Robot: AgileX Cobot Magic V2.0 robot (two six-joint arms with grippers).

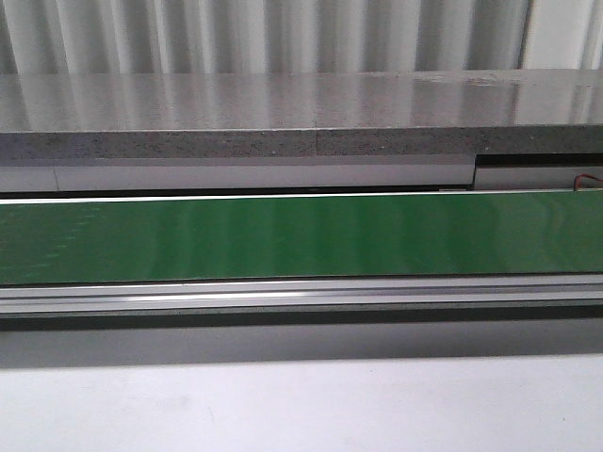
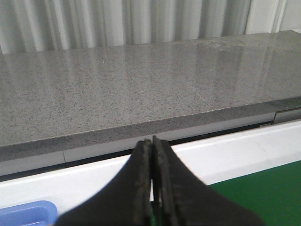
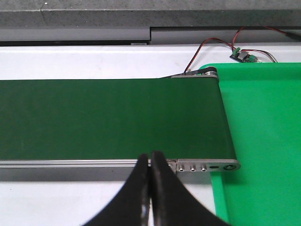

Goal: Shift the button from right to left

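Observation:
The button is out of view in every frame. The green belt (image 1: 301, 235) runs across the front view with nothing on it; its right end shows in the right wrist view (image 3: 108, 117), also bare. My left gripper (image 2: 152, 143) is shut and empty, held over the belt's white far rail. My right gripper (image 3: 151, 157) is shut and empty, just in front of the belt's near metal rail by the belt's right end. Neither gripper shows in the front view.
A grey speckled shelf (image 1: 301, 108) runs behind the belt. A green tray (image 3: 261, 141) lies past the belt's right end, with red and black wires and a small circuit board (image 3: 242, 55) behind it. A blue bin corner (image 2: 26, 213) is at the left.

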